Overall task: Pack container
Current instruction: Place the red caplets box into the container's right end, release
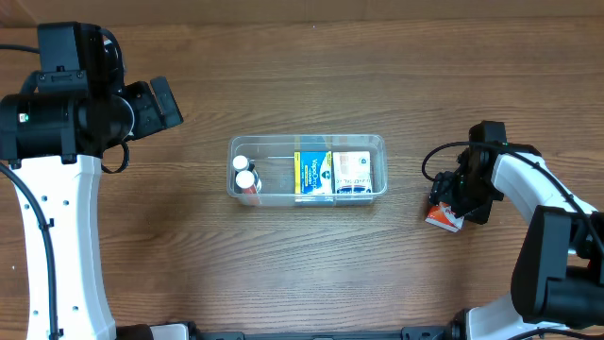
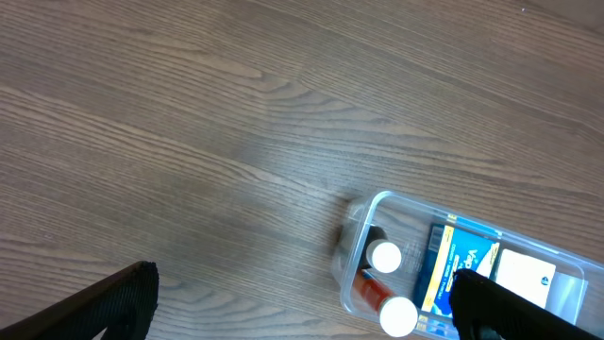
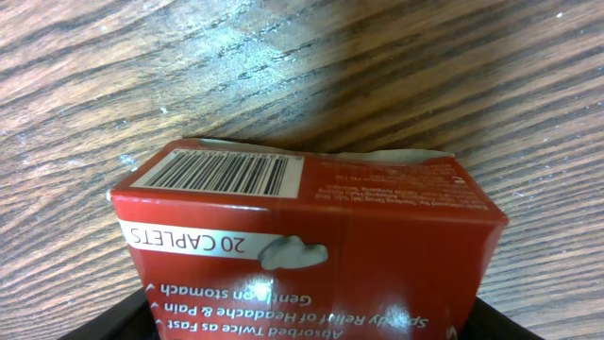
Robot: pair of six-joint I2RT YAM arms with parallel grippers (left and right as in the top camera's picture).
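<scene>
The clear plastic container (image 1: 309, 142) sits mid-table. It holds two white-capped bottles (image 1: 244, 175) at its left end, a blue and yellow box (image 1: 313, 172) and a white and blue box (image 1: 352, 171). My right gripper (image 1: 456, 196) is to the container's right, closing on a red cardboard box (image 1: 442, 218) that rests on or just above the table. The red box (image 3: 311, 227) fills the right wrist view between my fingers (image 3: 307, 326). My left gripper (image 1: 157, 104) is open and empty, far left of the container. The left wrist view shows its fingers (image 2: 302, 321) wide apart, with the container's left end (image 2: 357, 219) below them.
The wooden table (image 1: 302, 274) spreads all around the container. The white left arm column (image 1: 57, 236) stands at the left edge, and the right arm (image 1: 557, 227) reaches in from the lower right.
</scene>
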